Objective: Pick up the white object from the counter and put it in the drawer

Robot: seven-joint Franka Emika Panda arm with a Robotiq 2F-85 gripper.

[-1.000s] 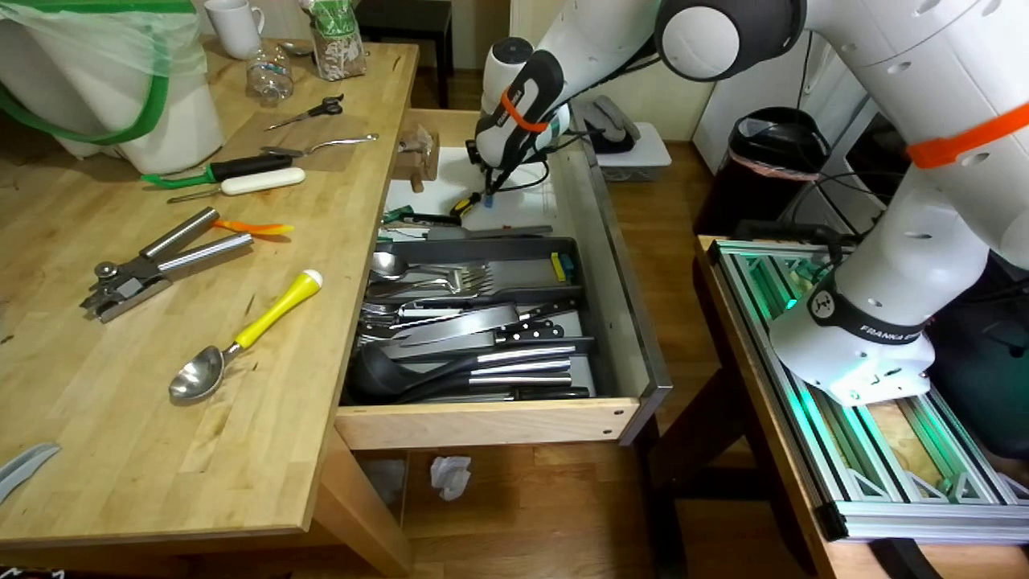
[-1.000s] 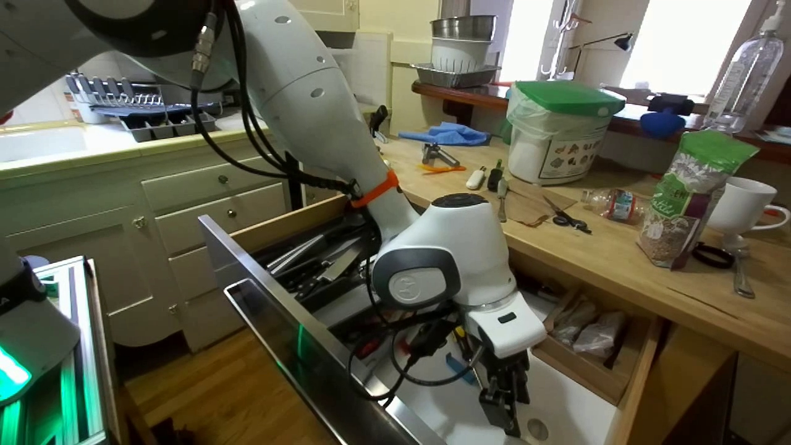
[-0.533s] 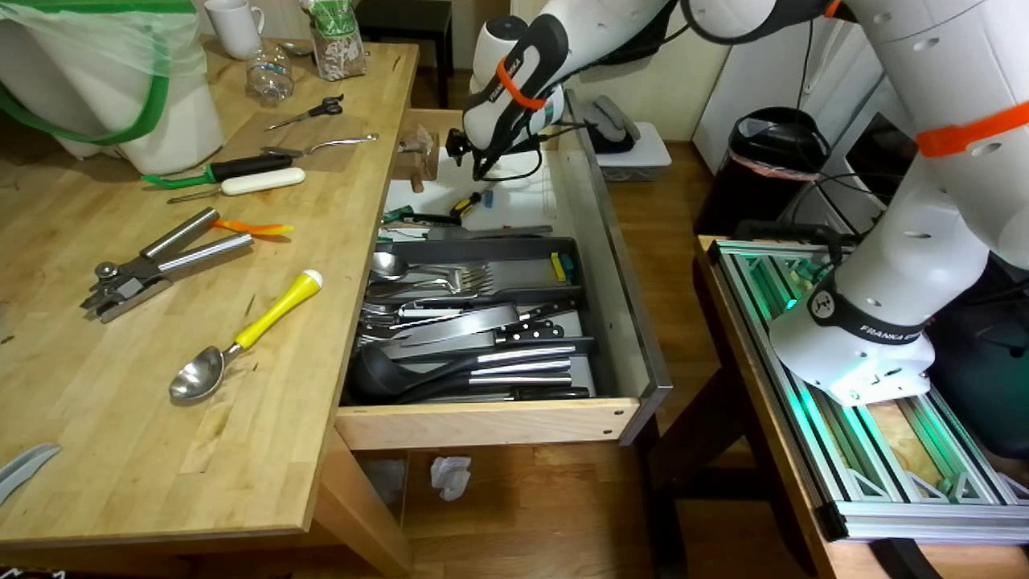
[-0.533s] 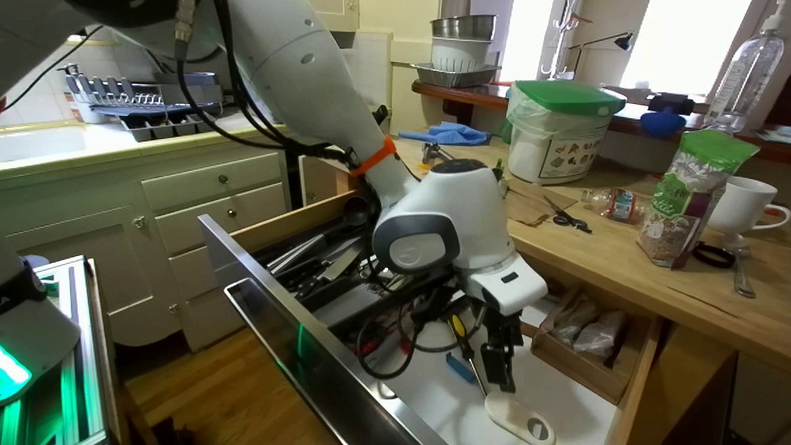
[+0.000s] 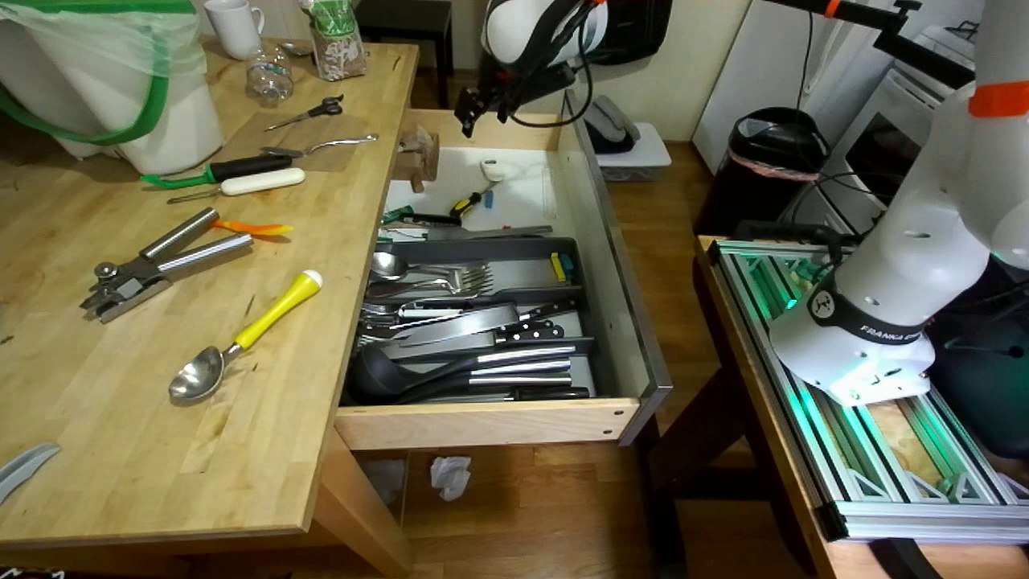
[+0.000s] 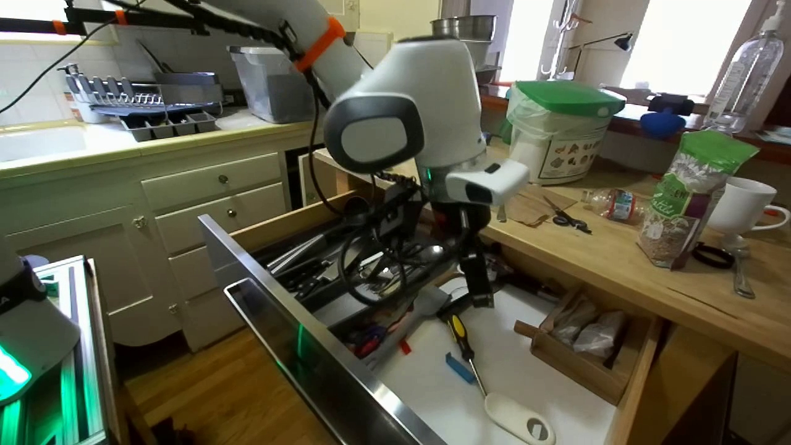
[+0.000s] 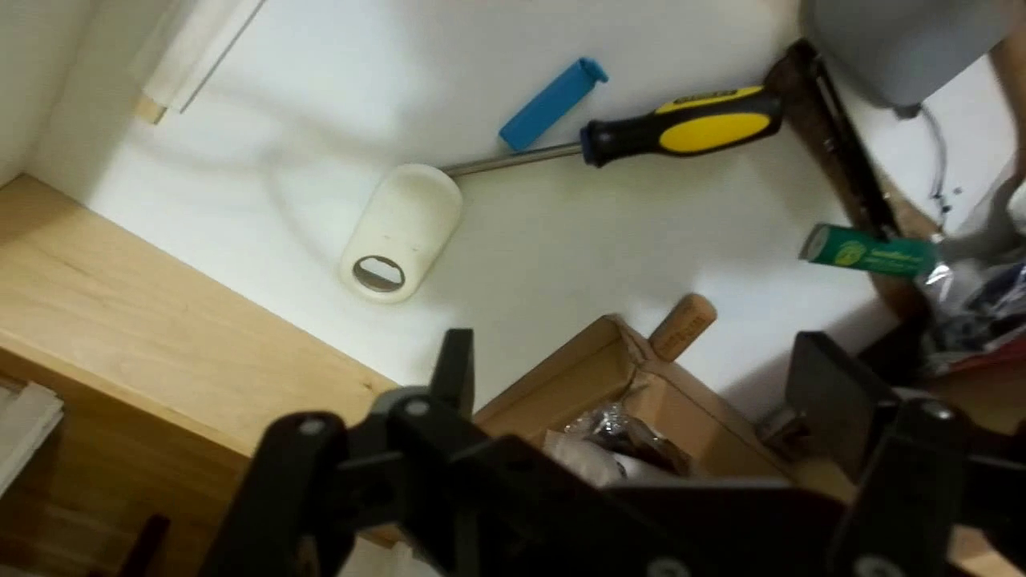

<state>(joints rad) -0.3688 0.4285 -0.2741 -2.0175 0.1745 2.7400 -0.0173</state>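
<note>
Wrist view: gripper point(image 7: 641, 373) released & spread wide; white obj. point(image 7: 405, 232) lies flat in drawer point(image 7: 184, 304), w/ screwdriver point(image 7: 681, 128). In an exterior view, drawer juts out from under counter point(image 5: 161, 450), white obj. at drawer's far end. In an exterior view, gripper hangs above drawer, apart from white obj.

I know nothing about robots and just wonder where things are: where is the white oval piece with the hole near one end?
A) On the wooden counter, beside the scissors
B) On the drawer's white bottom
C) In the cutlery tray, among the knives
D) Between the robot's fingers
B: the wrist view shows the white oval piece lying on the white bottom of the drawer, with the screwdriver shaft reaching its edge.
</note>
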